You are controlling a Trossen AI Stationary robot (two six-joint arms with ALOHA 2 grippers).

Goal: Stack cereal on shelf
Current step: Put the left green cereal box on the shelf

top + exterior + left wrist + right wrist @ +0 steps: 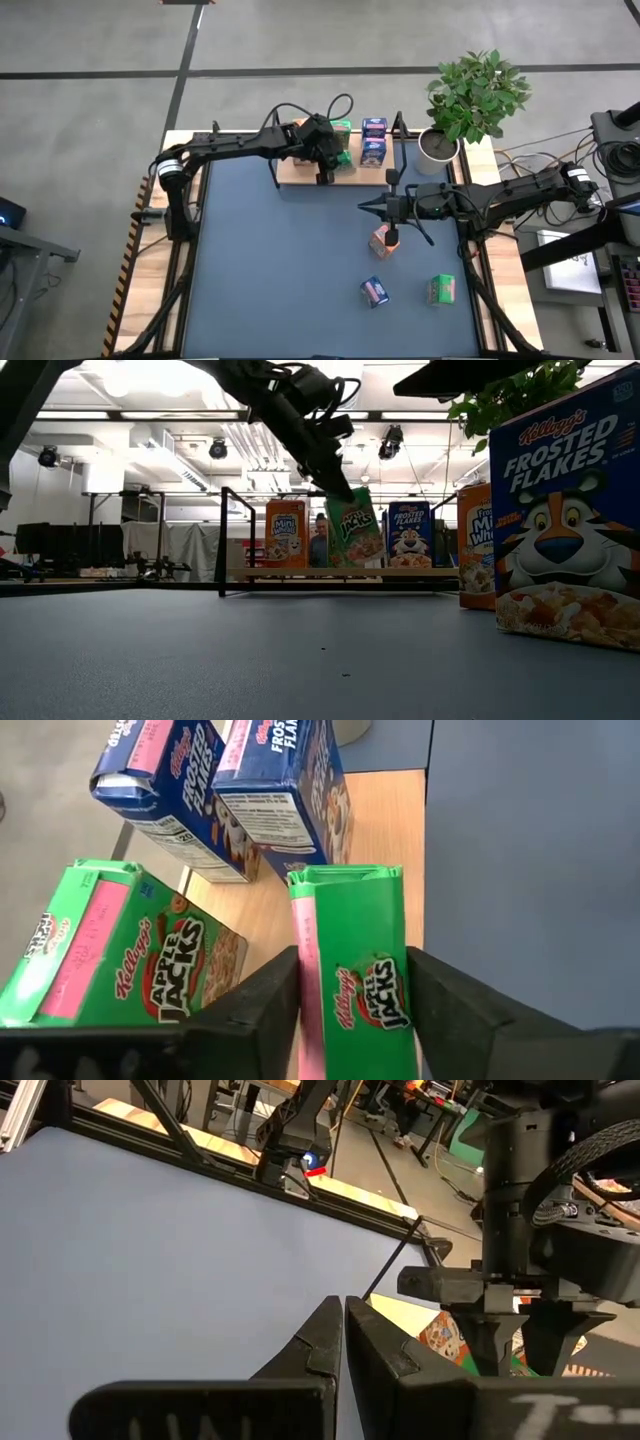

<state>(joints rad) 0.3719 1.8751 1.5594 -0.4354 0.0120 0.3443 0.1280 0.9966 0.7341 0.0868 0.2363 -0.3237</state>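
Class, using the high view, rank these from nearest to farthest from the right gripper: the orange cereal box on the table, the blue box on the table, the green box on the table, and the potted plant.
Measured from the right gripper:
1. Orange cereal box, just beside it, toward the table's front.
2. Potted plant, in the table's far right corner.
3. Blue box, toward the front edge.
4. Green box, front right.
Plant and blue box are too close to call.

Two dark jointed arms trail looped black cables (left hand [350, 1010] with matte wedge-shaped fingers).
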